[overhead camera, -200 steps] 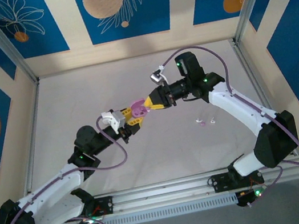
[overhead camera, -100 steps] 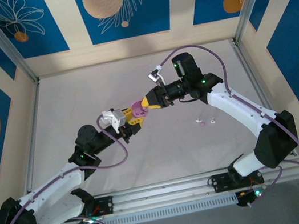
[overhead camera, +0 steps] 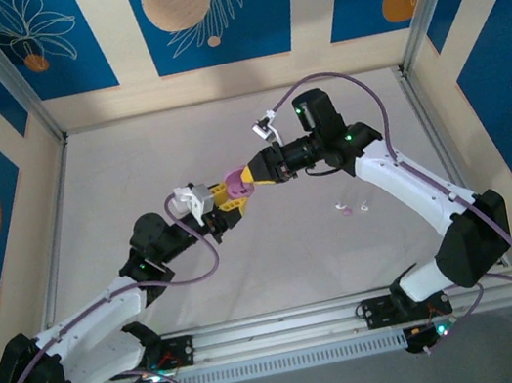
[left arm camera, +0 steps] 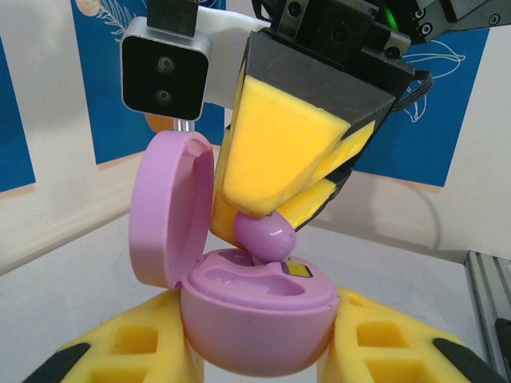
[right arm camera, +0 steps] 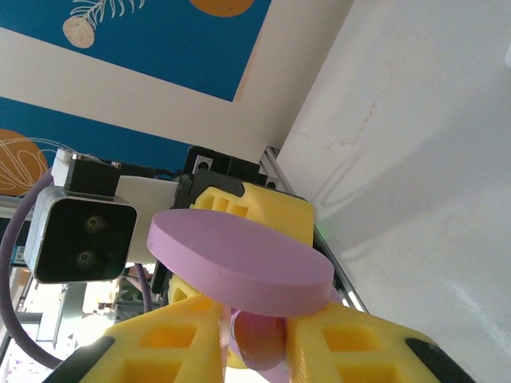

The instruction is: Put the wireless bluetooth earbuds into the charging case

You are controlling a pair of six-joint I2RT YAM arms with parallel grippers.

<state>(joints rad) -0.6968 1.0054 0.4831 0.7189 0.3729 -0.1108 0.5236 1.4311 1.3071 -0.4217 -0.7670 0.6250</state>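
1. Step in hand: seating a bud in its case. The left pincer (overhead camera: 226,203) is closed on the base of the pink charging case (left arm camera: 255,307), one finger on each flank. It holds the case clear of the counter (overhead camera: 278,257), with the lid (left arm camera: 168,211) swung open and upright.
2. The right pincer (left arm camera: 275,214) is nearly closed, with the pink earbud (left arm camera: 265,237) nipped at its tips. How firmly the pads press cannot be told from the wrist view.
3. Position: the earbud pokes out just below the right pincer's fingertips. Its lower end touches the case's inner tray next to the lid. It appears tilted and not yet sunk in a well.
4. Next move, as judged: a short push along the well's axis, then letting go and backing off without knocking the lid.
5. Two spare earbuds (overhead camera: 353,206) lie on the counter, well apart from both pincers.
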